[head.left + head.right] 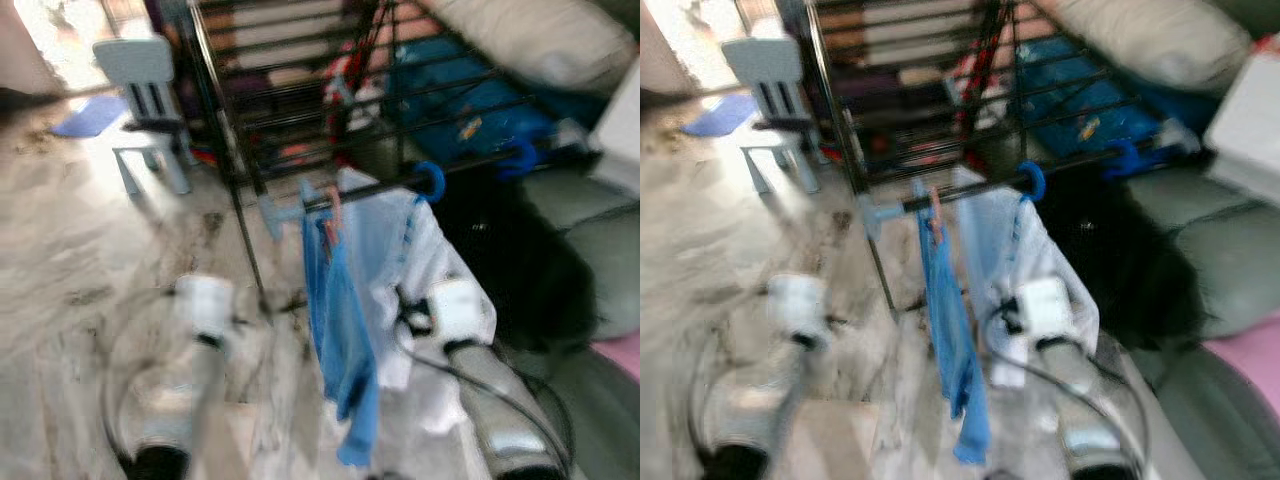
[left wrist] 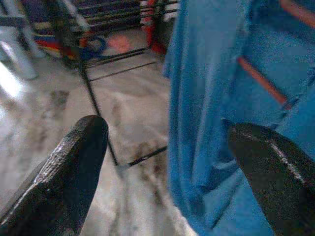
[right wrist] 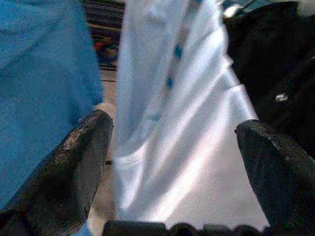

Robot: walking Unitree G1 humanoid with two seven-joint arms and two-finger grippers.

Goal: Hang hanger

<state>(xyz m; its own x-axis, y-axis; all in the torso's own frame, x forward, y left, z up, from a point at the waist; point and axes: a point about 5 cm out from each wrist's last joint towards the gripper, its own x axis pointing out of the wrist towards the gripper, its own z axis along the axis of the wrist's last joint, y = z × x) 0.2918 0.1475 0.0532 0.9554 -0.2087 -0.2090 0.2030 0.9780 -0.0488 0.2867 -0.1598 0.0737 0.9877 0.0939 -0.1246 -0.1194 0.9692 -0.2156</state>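
Two garments hang off the drying rack's [image 1: 300, 120] front rail: blue shirt [image 1: 335, 330] at its left end, white shirt [image 1: 400, 260] on a blue hanger [image 1: 432, 180] beside. We hold left gripper [image 2: 167, 162] and right gripper [image 3: 172, 162] spread wide, gripping nothing, bare marble floor [image 1: 80, 260] leftward.

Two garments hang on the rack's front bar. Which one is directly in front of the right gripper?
The white garment: it hangs between the open fingers of the right gripper, under the blue hook. The blue garment hangs further to the robot's left.
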